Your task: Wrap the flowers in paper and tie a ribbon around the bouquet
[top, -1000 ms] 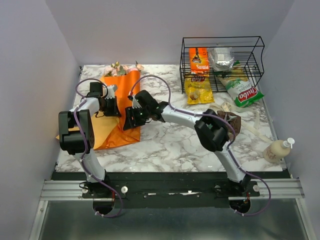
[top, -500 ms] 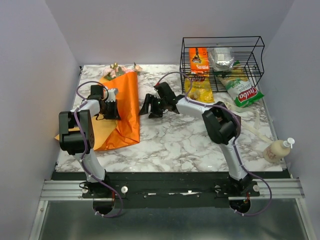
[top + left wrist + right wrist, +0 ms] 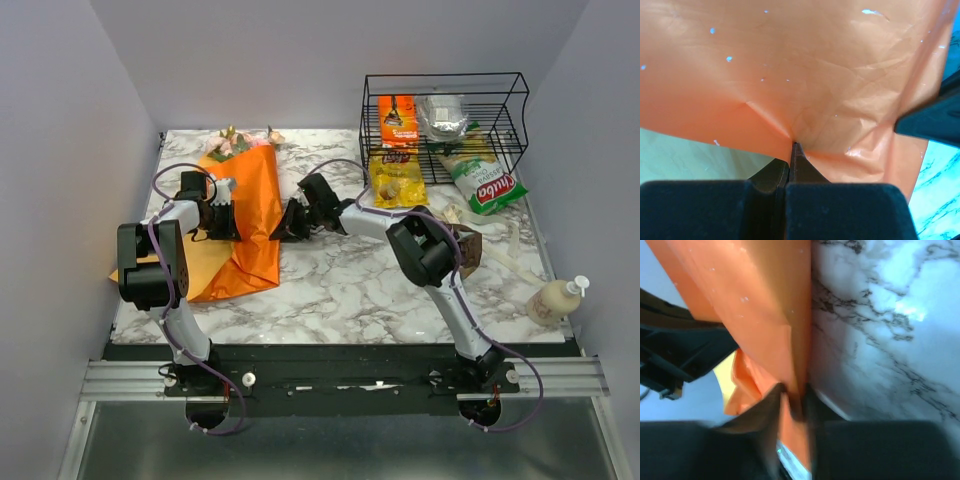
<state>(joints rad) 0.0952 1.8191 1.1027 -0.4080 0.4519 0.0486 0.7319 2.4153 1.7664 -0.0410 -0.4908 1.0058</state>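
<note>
1. Your left gripper (image 3: 794,145) is pressed tight together. It pinches a crease in the paper (image 3: 250,215) on the paper's left side.
2. Your right gripper (image 3: 792,392) has the right edge of the paper between its fingers. It looks like it is pinching it, low down by the table (image 3: 380,290).
3. The paper lies folded over at the far left of the table. The flowers (image 3: 235,142) poke out of its far end, near the back wall.
4. The paper is thin. If you pull your two grippers apart too hard, it can rip where they pinch.
5. The right gripper may hold only a little bit of the edge. Then the paper can slip out and the fold can flop open.
6. If you drag the paper sideways, the flowers can slide out of the top.
7. If the fold ends up loose, the wrap may not hug the flowers, and tying gets hard.
</note>
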